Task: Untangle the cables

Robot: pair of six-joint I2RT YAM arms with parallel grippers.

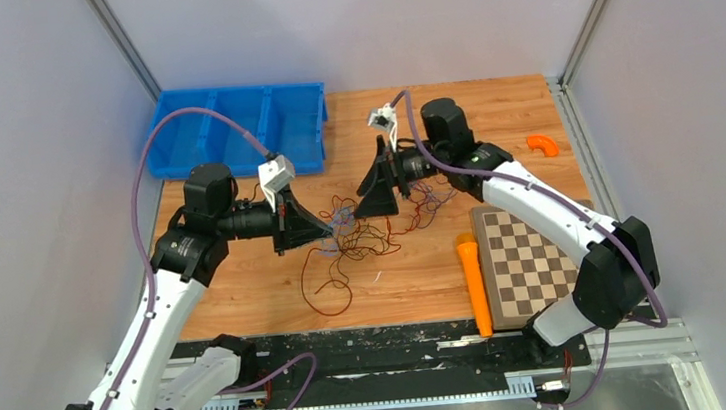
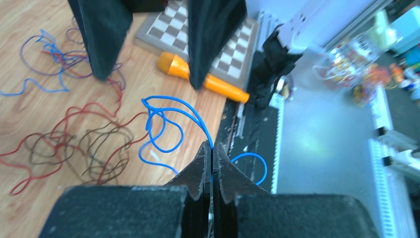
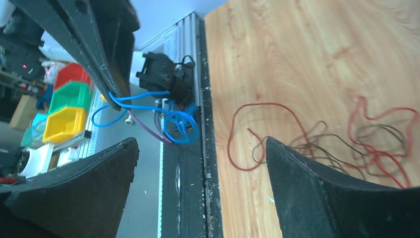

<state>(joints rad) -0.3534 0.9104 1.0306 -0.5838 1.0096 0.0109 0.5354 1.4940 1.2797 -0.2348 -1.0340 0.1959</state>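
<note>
Cables (image 1: 357, 236) in loose tangle on table (image 1: 247, 296), between the two grippers. Left gripper (image 2: 212, 148) pinched tight on blue cable (image 2: 171, 97), loop springing from its tips. Right gripper (image 3: 200, 141) spread wide, holding nothing, above red strands (image 3: 262, 104).

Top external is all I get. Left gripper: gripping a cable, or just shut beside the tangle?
Observer: Gripping. The left wrist view shows the left gripper shut on a thin blue cable, pinched at the tips.
Operator: Right gripper got anything?
Observer: No. The right wrist view shows the right gripper open, fingers wide apart, nothing between them.
Operator: Blue one free of the rest?
Observer: Cannot tell. Its loops rise to the left gripper, while the red and dark cables lie flat on the table.
</note>
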